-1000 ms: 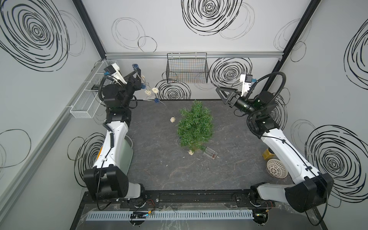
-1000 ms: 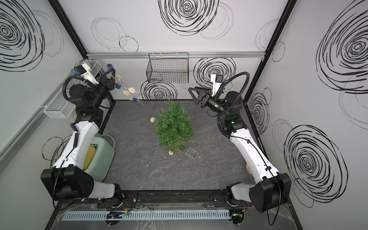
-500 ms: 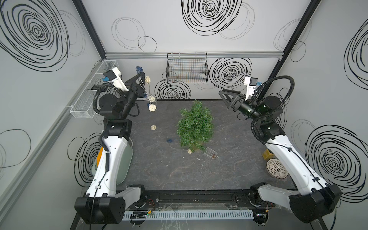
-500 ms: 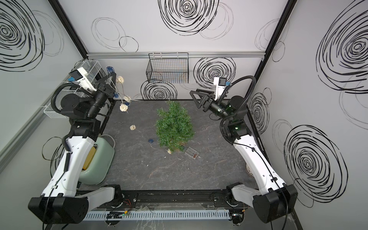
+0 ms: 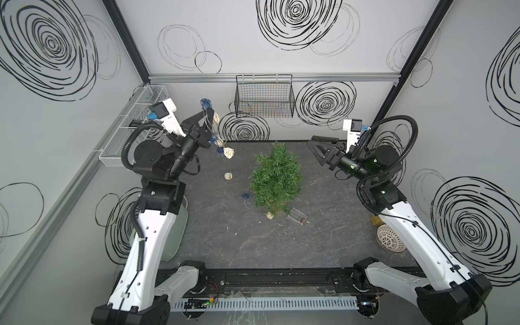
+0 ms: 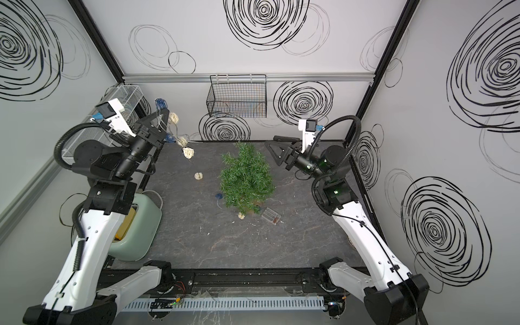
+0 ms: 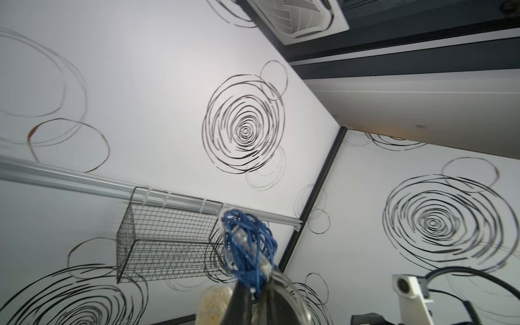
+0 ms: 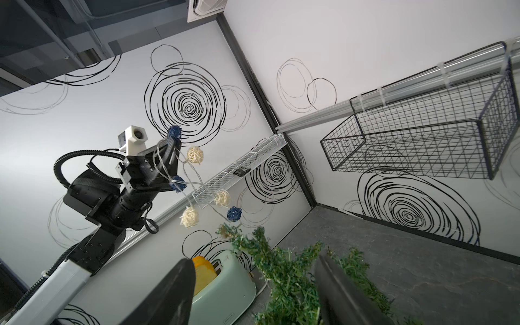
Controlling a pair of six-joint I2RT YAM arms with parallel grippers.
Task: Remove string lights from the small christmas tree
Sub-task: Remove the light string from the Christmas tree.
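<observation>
Okay, nearest me a small clear box (image 5: 297, 219) and one cream ball (image 5: 270, 215) lie at the foot of the small christmas tree (image 5: 277, 177), so that end of the string lights (image 5: 228, 152) may be snagged under the low branches. Further back the strand climbs off the table (image 5: 225, 247) to my left gripper (image 5: 206, 112), clamped on the wire high at the back; the right gripper (image 5: 311, 142) hangs near the treetop, jaws apart, empty. I'd pull away slowly, right ready to steady the tree.
</observation>
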